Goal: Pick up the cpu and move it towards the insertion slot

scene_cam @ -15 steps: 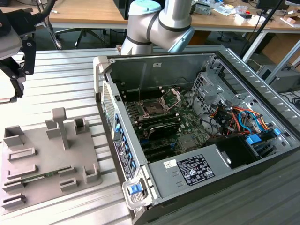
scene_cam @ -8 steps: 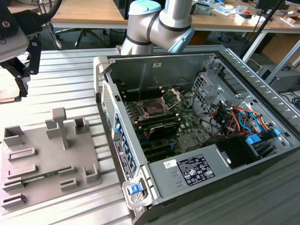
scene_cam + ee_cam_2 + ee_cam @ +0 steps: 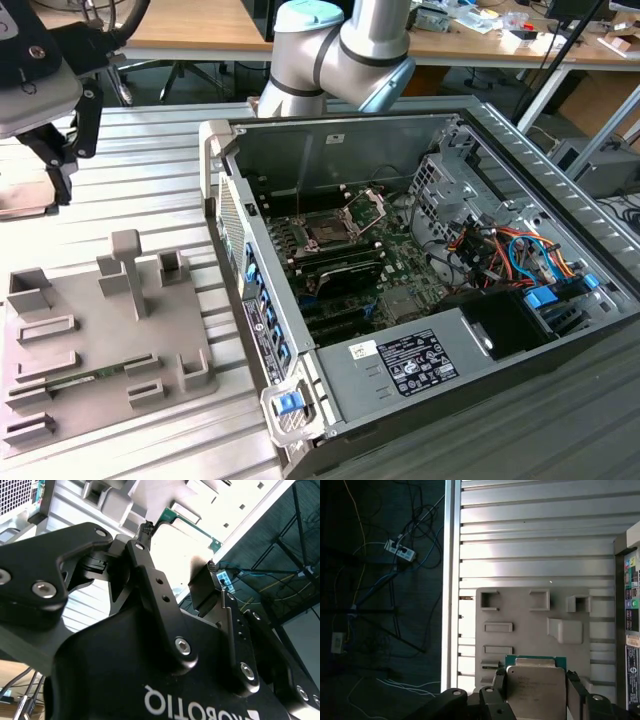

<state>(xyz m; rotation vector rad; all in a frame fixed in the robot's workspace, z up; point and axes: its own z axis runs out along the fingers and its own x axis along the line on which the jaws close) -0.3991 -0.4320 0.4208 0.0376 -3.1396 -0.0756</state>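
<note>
The cpu (image 3: 536,696), a silvery square chip with a green rim, sits clamped between two black fingers (image 3: 497,682) of my gripper (image 3: 535,679), which is shut on it. It hangs above the grey plastic tray (image 3: 520,615). In the second wrist view the gripper (image 3: 180,550) holds the chip's green edge (image 3: 192,526) against a bright background. In the exterior view the gripper (image 3: 62,165) is high at the exterior view's left, over the ribbed table. The insertion slot (image 3: 325,232) lies inside the open computer case, its silver retaining plate (image 3: 365,207) hinged up.
The grey tray (image 3: 100,330) with raised posts and recesses lies on the ribbed metal table (image 3: 150,170). The open computer case (image 3: 420,300) has tall walls, cables and a drive cage. Beside the table edge the floor (image 3: 380,605) carries cables and a power strip.
</note>
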